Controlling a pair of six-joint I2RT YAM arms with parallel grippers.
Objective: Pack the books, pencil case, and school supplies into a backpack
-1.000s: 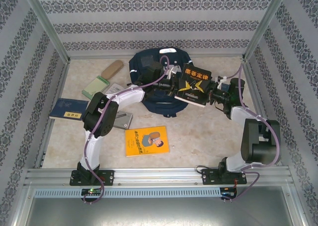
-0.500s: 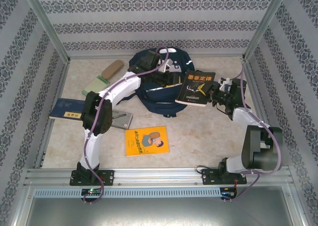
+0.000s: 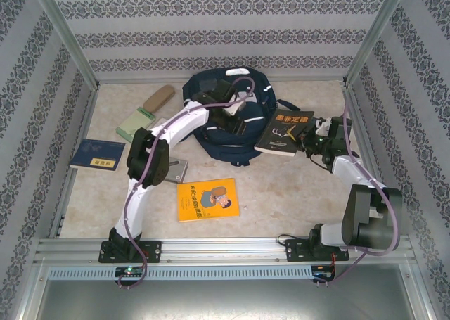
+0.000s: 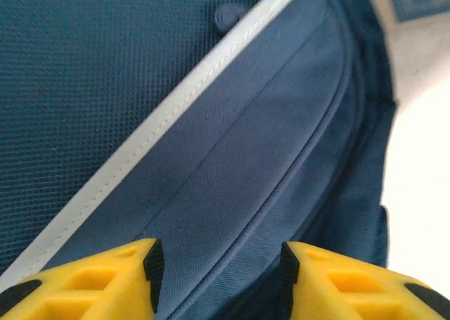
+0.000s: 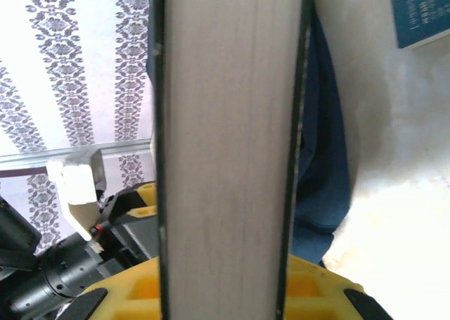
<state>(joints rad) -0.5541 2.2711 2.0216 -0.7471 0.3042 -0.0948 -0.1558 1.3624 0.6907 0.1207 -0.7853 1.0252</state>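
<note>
Gripping the black book (image 3: 285,131) at its right edge, the right gripper (image 3: 309,138) holds it tilted just beside the right flank of the backpack (image 3: 228,95). In the right wrist view the book's page block (image 5: 225,123) stands upright between the two yellow fingers (image 5: 133,292), and the jaws pinch it from both sides. Navy backpack fabric lies directly behind it. Whether the book's left corner touches the backpack cannot be determined.

The left gripper (image 3: 235,116) sits over the front panel of the backpack, which lies at the far centre of the table (image 3: 281,186). In the left wrist view its jaws are spread. The white stripe (image 4: 140,144) and navy fabric lie beyond the gap, and nothing is held between the fingertips (image 4: 84,278).

The orange-yellow book (image 3: 207,199) lies flat nearer the arm bases, well apart from the backpack. The navy book (image 3: 97,154) lies at the left edge of the table. The pale green pad (image 3: 135,124) and the tan pencil case (image 3: 158,97) lie to the left of the backpack.
</note>
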